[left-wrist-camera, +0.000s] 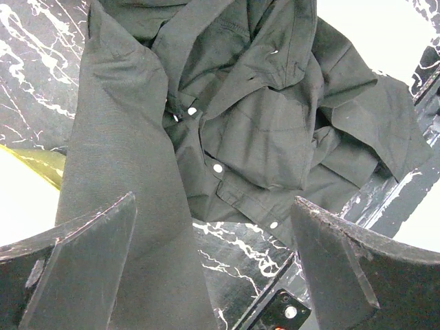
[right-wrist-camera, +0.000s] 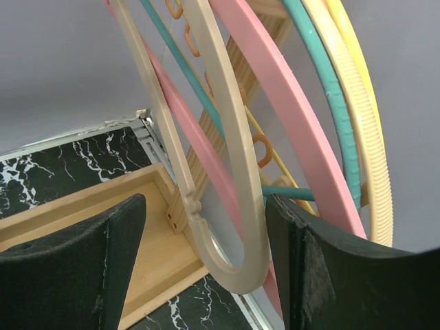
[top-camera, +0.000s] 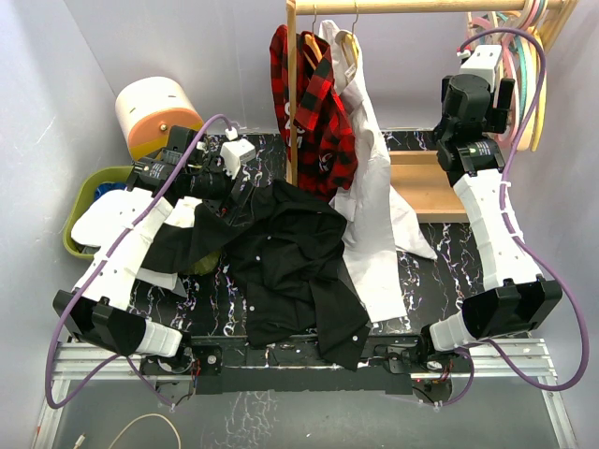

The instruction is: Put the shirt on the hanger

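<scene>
Three views in, reporting from the biggest item down. Finding the black marbled table [top-camera: 449, 253] carrying the whole job. Seeing the wooden rack [top-camera: 421, 7] standing at its far edge, holding a plaid shirt [top-camera: 314, 103] and a white shirt [top-camera: 370, 187], both hanging apart from the work.

Locating the shirt [top-camera: 290, 253] lying crumpled mid-table, button edge showing, not yet on anything. Noting one sleeve trailing left toward the left arm, probably because that arm is the one handling the cloth.

Noting the pastel hangers [right-wrist-camera: 289, 117] crowding the rack's right end, and the hanger [right-wrist-camera: 232, 144] hanging among them, which explains the right arm reaching up there.

Finding the right gripper [right-wrist-camera: 206, 203] spread wide, fingers either side of the hanger's lower curve and closing on nothing. Judging this to be a line-up for a pinch.

Finding the left gripper [left-wrist-camera: 213, 203] likewise gaping above the shirt, with the sleeve running down between the fingers but unclamped. Failing to tell whether the cloth is brushing one finger.

Spotting small white buttons [left-wrist-camera: 218, 168] along the placket, useful for finding the collar end.
</scene>
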Action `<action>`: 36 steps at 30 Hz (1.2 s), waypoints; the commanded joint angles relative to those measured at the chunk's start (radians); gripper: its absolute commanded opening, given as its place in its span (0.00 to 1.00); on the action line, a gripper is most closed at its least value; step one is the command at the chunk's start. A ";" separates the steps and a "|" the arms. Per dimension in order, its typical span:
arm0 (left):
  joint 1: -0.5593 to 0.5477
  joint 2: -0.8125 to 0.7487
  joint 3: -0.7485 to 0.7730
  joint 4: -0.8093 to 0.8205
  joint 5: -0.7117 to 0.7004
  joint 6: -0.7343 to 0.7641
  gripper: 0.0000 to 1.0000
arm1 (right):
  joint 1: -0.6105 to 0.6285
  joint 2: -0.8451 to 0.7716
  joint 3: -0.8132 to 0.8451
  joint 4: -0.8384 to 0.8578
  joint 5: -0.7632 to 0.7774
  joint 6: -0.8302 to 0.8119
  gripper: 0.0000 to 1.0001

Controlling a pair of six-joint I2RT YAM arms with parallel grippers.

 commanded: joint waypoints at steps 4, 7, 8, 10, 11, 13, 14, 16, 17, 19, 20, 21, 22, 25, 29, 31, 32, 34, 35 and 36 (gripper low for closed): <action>0.002 -0.027 -0.022 0.005 -0.016 0.011 0.92 | -0.080 -0.022 0.056 -0.041 -0.128 0.131 0.73; 0.002 -0.027 -0.027 0.006 -0.018 0.010 0.93 | -0.112 -0.028 0.071 -0.070 -0.221 0.190 0.73; 0.004 -0.027 -0.029 0.008 -0.018 0.011 0.93 | -0.136 -0.031 0.072 -0.076 -0.239 0.210 0.73; 0.004 -0.027 -0.034 0.008 -0.018 0.012 0.93 | -0.161 -0.035 0.073 -0.084 -0.293 0.239 0.75; 0.004 -0.027 -0.035 0.007 -0.018 0.012 0.92 | -0.171 -0.036 0.073 -0.087 -0.318 0.252 0.75; 0.004 -0.052 -0.037 0.007 -0.021 0.012 0.93 | -0.191 -0.040 0.069 -0.087 -0.371 0.274 0.75; 0.005 -0.056 -0.037 0.008 -0.021 0.012 0.93 | -0.197 -0.042 0.069 -0.086 -0.398 0.284 0.74; 0.006 -0.061 -0.038 0.008 -0.021 0.012 0.93 | -0.203 -0.044 0.069 -0.076 -0.451 0.294 0.70; 0.008 -0.064 -0.040 0.009 -0.021 0.012 0.93 | -0.207 -0.044 0.067 -0.068 -0.481 0.297 0.65; 0.009 -0.073 -0.047 0.012 -0.021 0.012 0.93 | -0.214 -0.043 0.057 -0.041 -0.528 0.306 0.53; 0.011 -0.076 -0.050 0.013 -0.021 0.012 0.93 | -0.216 -0.042 0.051 -0.027 -0.548 0.310 0.49; 0.013 -0.080 -0.056 0.014 -0.021 0.013 0.93 | -0.221 -0.042 0.043 -0.014 -0.567 0.318 0.46; 0.014 -0.083 -0.059 0.015 -0.022 0.013 0.93 | -0.228 -0.043 0.036 0.000 -0.585 0.324 0.43; 0.019 -0.099 -0.072 0.017 -0.025 0.016 0.93 | -0.248 -0.039 0.024 0.029 -0.619 0.344 0.29; 0.021 -0.117 -0.098 -0.006 -0.012 0.036 0.93 | -0.265 -0.029 0.023 0.041 -0.655 0.364 0.09; 0.020 -0.119 -0.118 -0.005 -0.036 0.033 0.92 | -0.269 -0.030 0.017 0.044 -0.669 0.370 0.08; 0.020 -0.117 -0.130 0.005 -0.055 0.023 0.92 | -0.270 -0.033 0.010 0.050 -0.674 0.374 0.08; 0.019 -0.107 -0.147 0.028 -0.080 -0.006 0.92 | -0.274 -0.042 -0.009 0.065 -0.691 0.383 0.08; 0.016 -0.099 -0.149 0.041 -0.080 -0.028 0.92 | -0.275 -0.049 -0.018 0.072 -0.698 0.388 0.08; 0.012 -0.090 -0.149 0.053 -0.079 -0.048 0.92 | -0.275 -0.054 -0.025 0.078 -0.705 0.392 0.08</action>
